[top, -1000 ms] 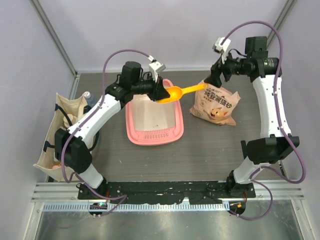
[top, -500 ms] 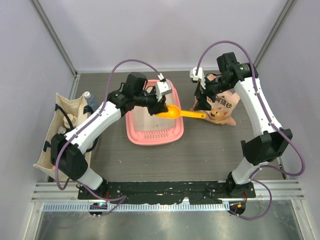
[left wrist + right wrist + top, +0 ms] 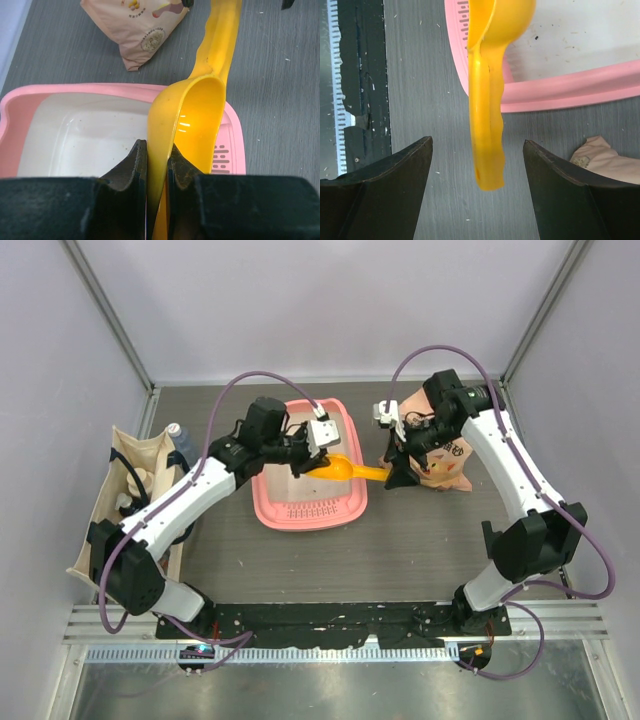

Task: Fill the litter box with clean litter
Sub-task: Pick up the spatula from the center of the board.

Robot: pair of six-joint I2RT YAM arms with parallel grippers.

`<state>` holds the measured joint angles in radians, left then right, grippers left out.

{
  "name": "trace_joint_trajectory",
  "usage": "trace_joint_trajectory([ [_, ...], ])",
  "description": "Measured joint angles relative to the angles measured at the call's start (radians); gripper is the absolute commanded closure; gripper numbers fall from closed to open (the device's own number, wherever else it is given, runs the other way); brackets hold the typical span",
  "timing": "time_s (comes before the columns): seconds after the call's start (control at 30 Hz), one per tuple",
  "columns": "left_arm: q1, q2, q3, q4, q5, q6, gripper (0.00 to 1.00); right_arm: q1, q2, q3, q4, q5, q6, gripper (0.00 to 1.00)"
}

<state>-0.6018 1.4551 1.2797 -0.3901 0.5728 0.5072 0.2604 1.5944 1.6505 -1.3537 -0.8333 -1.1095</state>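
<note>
The pink litter box lies mid-table, its whitish floor bare but for a few specks. It also shows in the left wrist view and the right wrist view. No pile of clean litter is in view. My left gripper is shut on the bowl rim of the empty yellow-orange scoop, held over the box's right rim. In the left wrist view the scoop is pinched edge-on in that gripper. My right gripper is open. Its jaws straddle the scoop handle's end without touching it.
The peach cat-print bag lies right of the box, just behind my right gripper; it also shows in the left wrist view. A beige tote bag with a bottle stands at the left edge. A black rail runs along the near side.
My left gripper has carried the scoop nearer, to over the box's right rim. My right arm has come down from above the bag to the end of the scoop's handle.
</note>
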Motion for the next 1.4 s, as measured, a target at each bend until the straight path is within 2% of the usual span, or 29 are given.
trace_joint_trajectory([
  [0.23, -0.03, -0.016, -0.003, 0.032, -0.006, 0.021, 1.0, 0.034, 0.017, 0.001, 0.0, -0.026, 0.02, 0.41],
  [0.57, -0.054, -0.047, -0.02, 0.061, -0.034, 0.054, 1.0, 0.066, 0.068, 0.001, 0.001, -0.033, 0.018, 0.46],
  [0.67, -0.054, -0.047, -0.024, 0.068, -0.04, 0.053, 1.0, 0.068, 0.068, -0.001, 0.001, -0.031, 0.026, 0.55],
  [0.77, -0.054, -0.046, -0.024, 0.073, -0.043, 0.052, 1.0, 0.068, 0.068, -0.002, 0.002, -0.025, 0.037, 0.78],
  [0.8, -0.054, -0.046, -0.025, 0.077, -0.047, 0.053, 1.0, 0.068, 0.068, -0.002, 0.0, -0.025, 0.041, 0.89],
  [0.83, -0.054, -0.046, -0.026, 0.084, -0.048, 0.057, 0.98, 0.068, 0.068, -0.002, -0.002, -0.024, 0.041, 0.94],
  [0.87, -0.055, -0.046, -0.026, 0.085, -0.048, 0.062, 0.9, 0.068, 0.068, -0.002, -0.006, -0.023, 0.045, 0.99],
  [0.9, -0.056, -0.046, -0.026, 0.085, -0.049, 0.067, 0.58, 0.068, 0.068, -0.002, -0.01, -0.022, 0.048, 0.99],
  [0.97, -0.06, -0.045, -0.027, 0.092, -0.059, 0.062, 0.38, 0.068, 0.067, -0.002, -0.009, -0.018, 0.053, 0.99],
  [1.0, -0.062, -0.044, -0.027, 0.1, -0.069, 0.058, 0.15, 0.068, 0.067, -0.002, -0.008, -0.008, 0.074, 0.99],
  [1.07, -0.064, -0.044, -0.031, 0.127, -0.109, 0.026, 0.09, 0.055, 0.066, -0.002, -0.005, 0.012, 0.127, 0.99],
  [1.13, -0.065, -0.044, -0.035, 0.154, -0.148, -0.008, 0.08, 0.018, 0.062, 0.0, 0.01, 0.02, 0.204, 0.98],
  [1.23, -0.065, -0.044, -0.034, 0.178, -0.193, -0.057, 0.08, -0.104, 0.063, 0.034, 0.031, 0.032, 0.309, 0.99],
  [1.4, -0.065, -0.005, 0.014, 0.196, -0.205, -0.138, 0.09, -0.336, 0.103, 0.221, 0.042, 0.074, 0.425, 0.99],
])
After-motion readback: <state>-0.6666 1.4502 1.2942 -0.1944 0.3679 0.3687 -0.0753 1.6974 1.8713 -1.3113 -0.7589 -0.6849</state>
